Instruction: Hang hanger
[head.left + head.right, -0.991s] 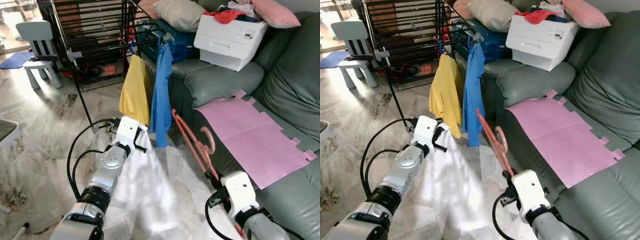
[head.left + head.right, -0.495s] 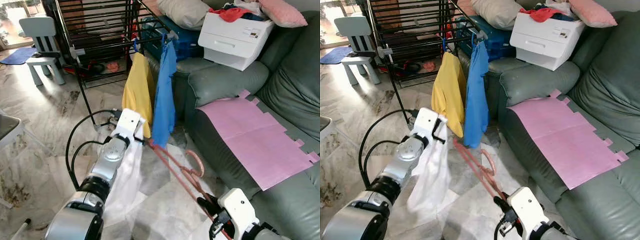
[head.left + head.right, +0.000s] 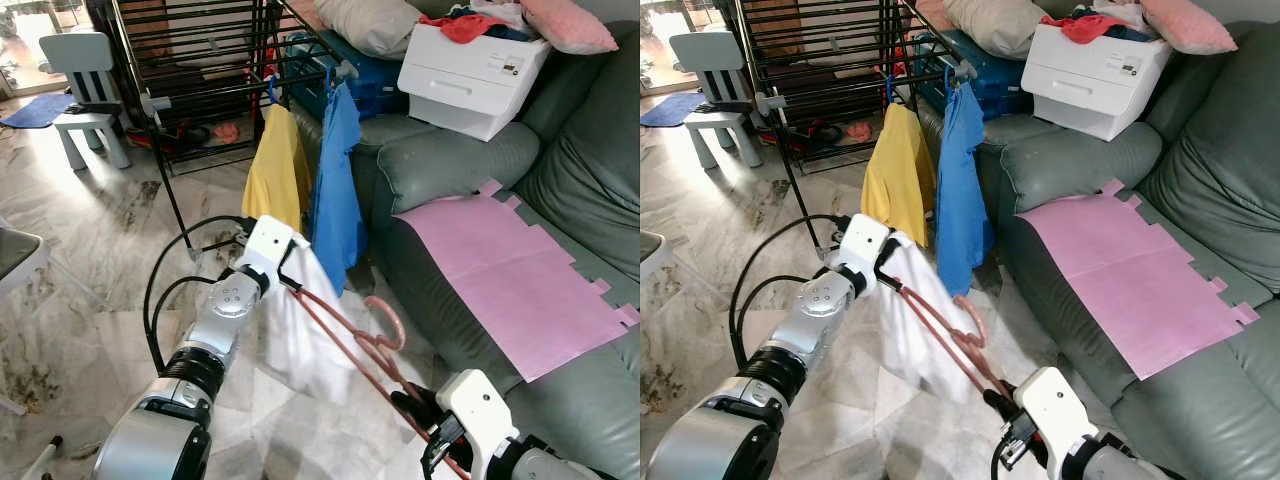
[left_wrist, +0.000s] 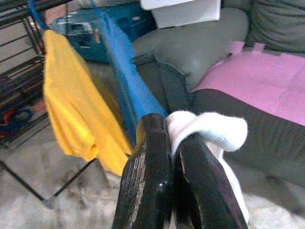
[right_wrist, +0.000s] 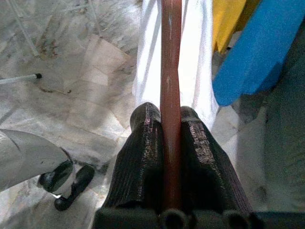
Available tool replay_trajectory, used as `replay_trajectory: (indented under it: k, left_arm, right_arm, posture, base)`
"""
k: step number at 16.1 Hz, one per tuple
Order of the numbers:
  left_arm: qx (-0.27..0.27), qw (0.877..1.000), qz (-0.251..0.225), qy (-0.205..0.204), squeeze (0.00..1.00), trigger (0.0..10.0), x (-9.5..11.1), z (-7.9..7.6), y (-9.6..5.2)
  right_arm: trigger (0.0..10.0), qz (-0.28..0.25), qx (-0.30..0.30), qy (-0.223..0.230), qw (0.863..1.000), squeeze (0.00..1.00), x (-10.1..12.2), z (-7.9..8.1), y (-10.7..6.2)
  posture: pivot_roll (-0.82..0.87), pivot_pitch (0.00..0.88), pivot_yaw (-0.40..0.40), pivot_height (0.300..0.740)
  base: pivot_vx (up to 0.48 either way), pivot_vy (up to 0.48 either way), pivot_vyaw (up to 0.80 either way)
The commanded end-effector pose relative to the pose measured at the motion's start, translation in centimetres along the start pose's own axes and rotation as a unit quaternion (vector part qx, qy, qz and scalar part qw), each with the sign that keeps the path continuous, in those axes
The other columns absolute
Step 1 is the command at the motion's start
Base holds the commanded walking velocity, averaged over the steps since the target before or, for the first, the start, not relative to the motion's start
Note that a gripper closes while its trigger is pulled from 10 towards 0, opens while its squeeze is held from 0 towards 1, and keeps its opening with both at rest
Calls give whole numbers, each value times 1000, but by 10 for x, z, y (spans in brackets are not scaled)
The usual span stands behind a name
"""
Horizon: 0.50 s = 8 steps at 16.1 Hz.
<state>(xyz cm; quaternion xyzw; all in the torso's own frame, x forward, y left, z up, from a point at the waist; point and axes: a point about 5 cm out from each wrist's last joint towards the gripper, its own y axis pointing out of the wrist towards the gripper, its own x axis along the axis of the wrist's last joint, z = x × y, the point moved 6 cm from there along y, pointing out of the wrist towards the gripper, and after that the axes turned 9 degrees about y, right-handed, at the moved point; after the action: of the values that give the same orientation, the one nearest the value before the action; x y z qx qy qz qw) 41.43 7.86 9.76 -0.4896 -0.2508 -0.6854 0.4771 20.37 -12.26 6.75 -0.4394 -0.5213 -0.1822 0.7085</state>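
1. The left gripper [image 3: 287, 262] is pinching a white garment [image 3: 300, 330], which is drooping below its fingers.
2. The right gripper [image 5: 170, 143] is clamping a pink hanger [image 3: 350, 335]; the hanger is stretching away from it, its far end reaching into the garment at the left gripper.

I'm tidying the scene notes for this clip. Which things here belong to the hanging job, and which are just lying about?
Part of the job:
pink hanger, clamped in the right gripper
white garment, pinched by the left gripper
drying rack

Lying about:
yellow shirt
blue shirt
pink mat
white box
small chair
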Motion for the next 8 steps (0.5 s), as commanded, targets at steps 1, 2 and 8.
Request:
replay_trajectory:
  k: [1,2,8]
  left_arm:
    - [-9,999,-33,-3,0,10000,21,6,5]
    - [-27,999,-45,-8,0,10000,25,2,4]
    - [-57,997,-61,6,0,10000,32,1,3]
  right_arm:
    - [10000,-6,-14,-7,1000,0,4,-7,-2]
    - [10000,-9,-26,-9,1000,0,5,-12,-3]
    - [10000,-5,-57,-20,998,0,7,-32,-21]
  posture:
    - [-63,0,29,740]
    - [-63,0,30,740]
    - [-74,0,31,740]
  base:
    - [0,0,0]
    - [0,0,0]
    - [0,0,0]
